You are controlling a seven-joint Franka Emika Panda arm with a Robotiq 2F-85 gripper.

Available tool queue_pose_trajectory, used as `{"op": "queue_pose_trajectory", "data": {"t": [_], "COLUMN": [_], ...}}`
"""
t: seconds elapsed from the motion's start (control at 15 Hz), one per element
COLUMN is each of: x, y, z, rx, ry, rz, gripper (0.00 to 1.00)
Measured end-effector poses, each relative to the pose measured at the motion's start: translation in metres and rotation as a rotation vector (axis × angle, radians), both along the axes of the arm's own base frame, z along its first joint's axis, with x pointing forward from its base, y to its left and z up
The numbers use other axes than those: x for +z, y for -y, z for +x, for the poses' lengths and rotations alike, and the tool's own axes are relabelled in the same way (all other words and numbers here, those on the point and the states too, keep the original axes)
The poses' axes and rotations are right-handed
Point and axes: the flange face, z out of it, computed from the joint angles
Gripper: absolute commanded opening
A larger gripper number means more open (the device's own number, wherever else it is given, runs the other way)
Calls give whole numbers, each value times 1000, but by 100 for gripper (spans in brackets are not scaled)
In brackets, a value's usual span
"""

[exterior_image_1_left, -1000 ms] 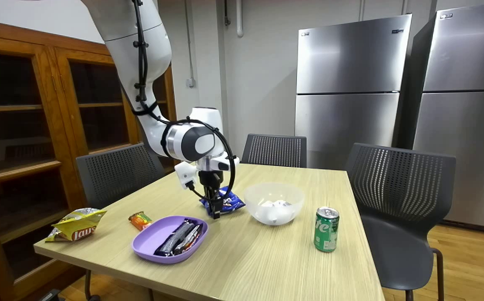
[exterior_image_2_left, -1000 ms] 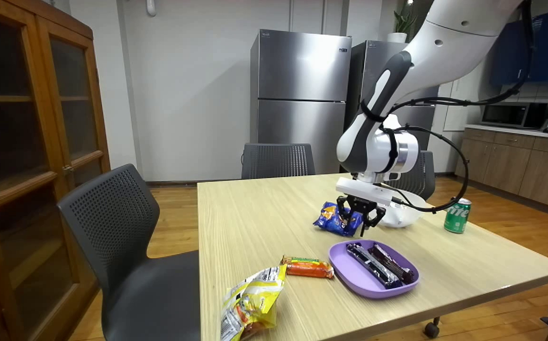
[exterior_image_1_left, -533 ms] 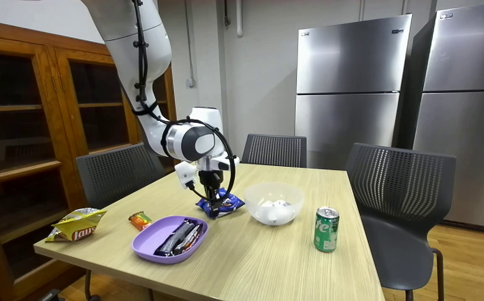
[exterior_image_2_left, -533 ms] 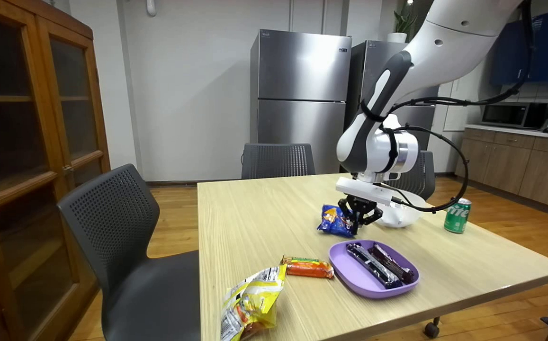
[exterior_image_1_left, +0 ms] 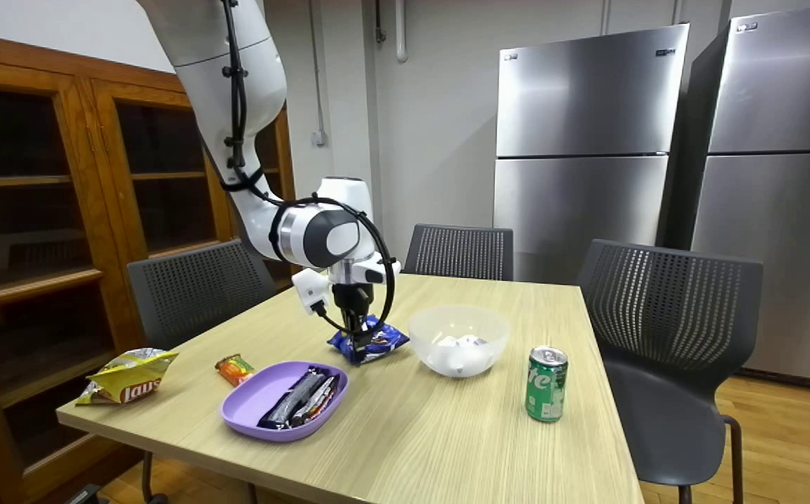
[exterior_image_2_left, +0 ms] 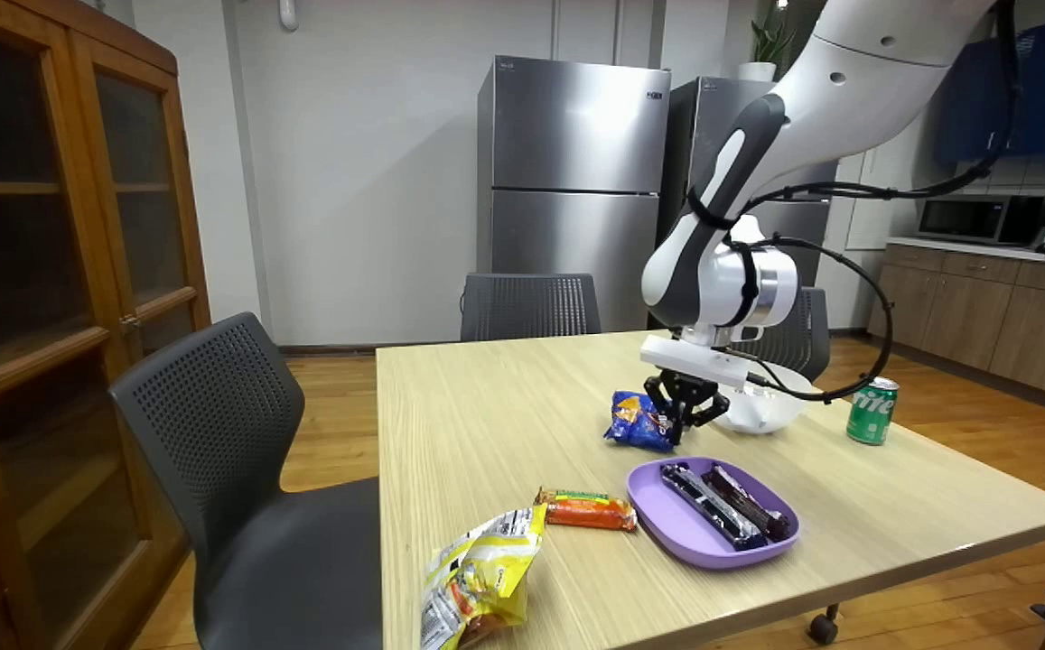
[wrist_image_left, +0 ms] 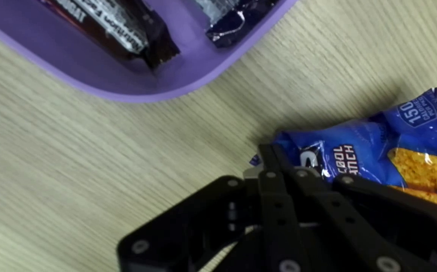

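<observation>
A blue chip bag lies on the table beside the purple tray, and it shows in both exterior views. My gripper points down and is shut on one end of this bag. In the wrist view the bag spreads to the right of the fingertips, and a small corner of it pokes out on their left. The pinched part itself is hidden by the fingers. In an exterior view the gripper stands at the tray side of the bag. The bag looks low, at or close to the tabletop.
A purple tray holds dark wrapped bars. Behind the gripper stands a translucent bowl with white items inside. A green can, an orange wrapped snack and a yellow chip bag are also on the table. Chairs surround it.
The jaws have come together on the end of the blue bag, which has bunched up toward them. Since then the arm has hardly moved.
</observation>
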Motion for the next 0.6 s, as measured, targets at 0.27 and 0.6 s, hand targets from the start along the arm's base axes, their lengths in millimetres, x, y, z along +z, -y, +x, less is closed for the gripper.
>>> {"op": "queue_pose_trajectory", "data": {"t": [0.27,0.6], "x": [19,52], "y": [-3,-7], "z": [-1,-9], "rx": [59,144], "ry": [20,49], "rz": [-4,-12], "gripper": [0,0]}}
